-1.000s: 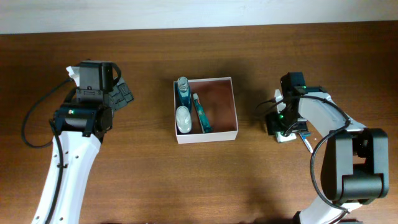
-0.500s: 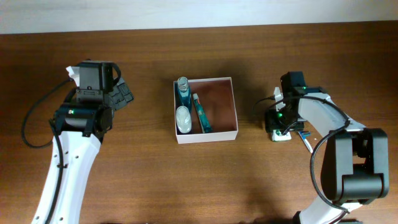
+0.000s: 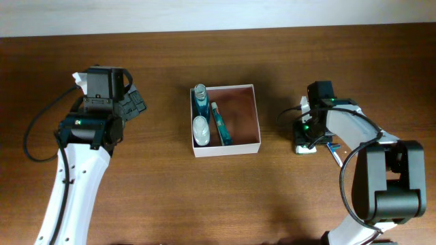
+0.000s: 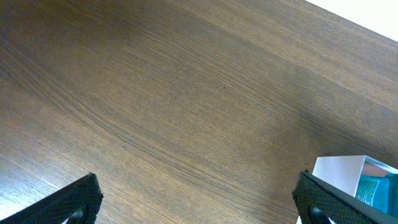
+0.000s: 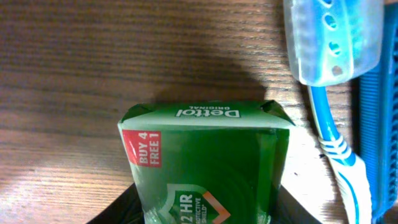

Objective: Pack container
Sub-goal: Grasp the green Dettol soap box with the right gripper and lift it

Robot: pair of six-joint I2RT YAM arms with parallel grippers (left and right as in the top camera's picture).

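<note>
The container (image 3: 257, 116), a white-walled box with a reddish-brown inside, sits mid-table; its corner (image 4: 339, 174) shows at the lower right of the left wrist view. Along its left side lie a blue bottle (image 3: 200, 99), a white oval item (image 3: 200, 128) and a teal tube (image 3: 220, 122). A green Dettol soap box (image 5: 208, 155) stands on the table to the container's right. My right gripper (image 5: 208, 211) is shut on it, dark fingers against both its sides. In the overhead view that gripper (image 3: 304, 139) points down over the box. My left gripper (image 4: 199, 205) hangs open over bare wood, far left (image 3: 133, 102).
A blue-and-white toothbrush (image 5: 333, 37) with a capped head lies just right of the soap box. A blue comb (image 5: 379, 124) lies beside it at the frame edge. The table's far edge meets a white wall at the top of the overhead view.
The right gripper's jaws have closed in onto the green soap box and the arm has shifted slightly left. The left arm has stayed still.
</note>
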